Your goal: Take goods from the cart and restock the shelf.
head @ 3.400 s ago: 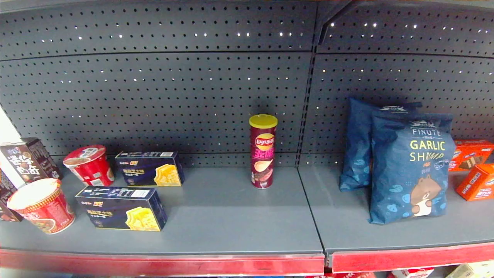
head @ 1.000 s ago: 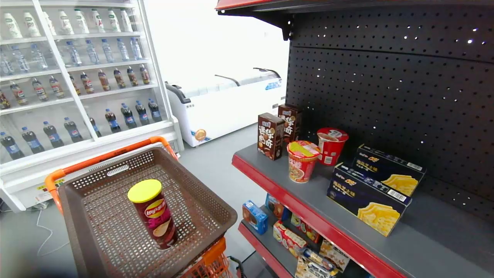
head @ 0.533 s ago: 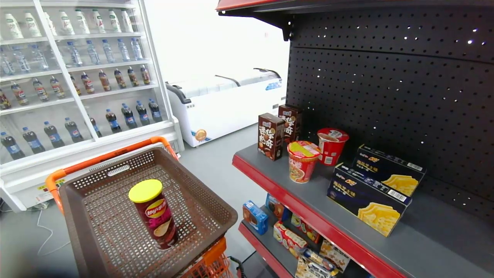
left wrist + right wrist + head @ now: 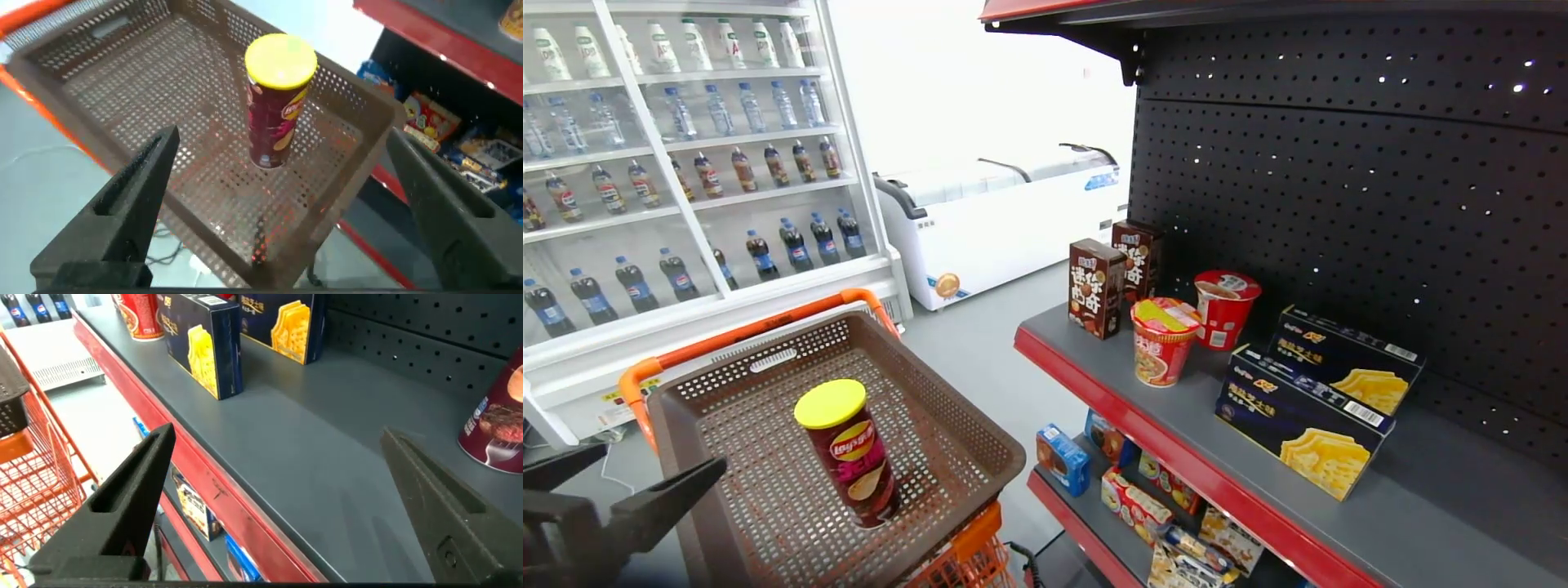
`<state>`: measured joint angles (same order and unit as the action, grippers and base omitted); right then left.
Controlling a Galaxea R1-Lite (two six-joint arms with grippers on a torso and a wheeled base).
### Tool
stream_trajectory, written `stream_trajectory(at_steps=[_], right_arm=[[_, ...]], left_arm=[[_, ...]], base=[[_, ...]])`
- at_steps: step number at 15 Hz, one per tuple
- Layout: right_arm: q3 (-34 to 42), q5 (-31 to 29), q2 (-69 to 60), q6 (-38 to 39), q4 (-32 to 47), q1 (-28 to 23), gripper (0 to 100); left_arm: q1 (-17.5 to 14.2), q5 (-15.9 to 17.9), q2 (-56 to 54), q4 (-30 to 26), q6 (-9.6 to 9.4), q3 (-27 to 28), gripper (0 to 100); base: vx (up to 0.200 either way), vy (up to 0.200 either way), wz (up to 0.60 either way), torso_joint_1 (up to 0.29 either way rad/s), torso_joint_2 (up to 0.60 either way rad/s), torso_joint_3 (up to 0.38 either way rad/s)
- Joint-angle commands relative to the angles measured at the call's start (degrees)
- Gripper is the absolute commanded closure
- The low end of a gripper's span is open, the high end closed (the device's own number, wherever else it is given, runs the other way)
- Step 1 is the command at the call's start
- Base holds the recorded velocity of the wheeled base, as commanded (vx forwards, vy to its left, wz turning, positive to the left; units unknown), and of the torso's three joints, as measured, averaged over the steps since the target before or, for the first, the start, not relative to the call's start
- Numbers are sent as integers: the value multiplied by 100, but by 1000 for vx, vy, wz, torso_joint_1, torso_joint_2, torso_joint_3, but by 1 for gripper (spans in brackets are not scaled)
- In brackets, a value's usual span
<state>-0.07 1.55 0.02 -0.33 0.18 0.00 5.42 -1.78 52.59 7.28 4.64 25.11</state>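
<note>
A dark red chip can (image 4: 847,454) with a yellow lid stands upright in the brown cart basket (image 4: 931,384). My left gripper (image 4: 663,456) is open at the basket's near left corner, short of the can and holding nothing. From the left wrist, the can (image 4: 276,110) stands between and beyond the spread fingers (image 4: 135,204) of the left gripper (image 4: 282,139). My right gripper (image 4: 278,434) is open and holds nothing above the grey shelf board (image 4: 310,457). A second chip can (image 4: 500,425) stands on that board.
On the shelf (image 4: 1421,506) stand brown boxes (image 4: 1096,287), two red noodle cups (image 4: 1161,340) and two dark blue boxes (image 4: 1298,420). The cart has an orange handle (image 4: 743,331). A drinks fridge (image 4: 678,163) and a chest freezer (image 4: 1005,220) stand behind. Goods fill the lower shelf (image 4: 1127,498).
The head view swung from the shelf front to the cart before the last second. Since half a second ago my left gripper has come into view at the basket's near left corner. The can has not moved.
</note>
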Motion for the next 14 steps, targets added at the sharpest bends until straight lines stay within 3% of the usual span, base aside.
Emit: stream_trajectory(at_steps=[1, 3, 6, 10, 14], right_arm=[[-1, 3, -2, -2, -1, 0, 0], [7, 3, -2, -2, -1, -9, 0], [-1, 3, -2, -2, -1, 0, 0], [-1, 3, -2, -2, -1, 0, 0], [7, 3, -2, -2, -1, 0, 0]], left_arm=[[29, 240, 1412, 599, -25, -182, 0], [20, 345, 1886, 1232, -34, -437, 0], [38, 354, 2335, 1760, -122, -736, 0], [11, 442, 3152, 3052, -139, -1219, 0], [-33, 433, 3934, 3878, -148, -1307, 0]], base=[[0, 0, 0, 0, 0, 0], [0, 0, 0, 0, 0, 0], [0, 0, 0, 0, 0, 0], [0, 0, 0, 0, 0, 0], [0, 0, 0, 0, 0, 0]])
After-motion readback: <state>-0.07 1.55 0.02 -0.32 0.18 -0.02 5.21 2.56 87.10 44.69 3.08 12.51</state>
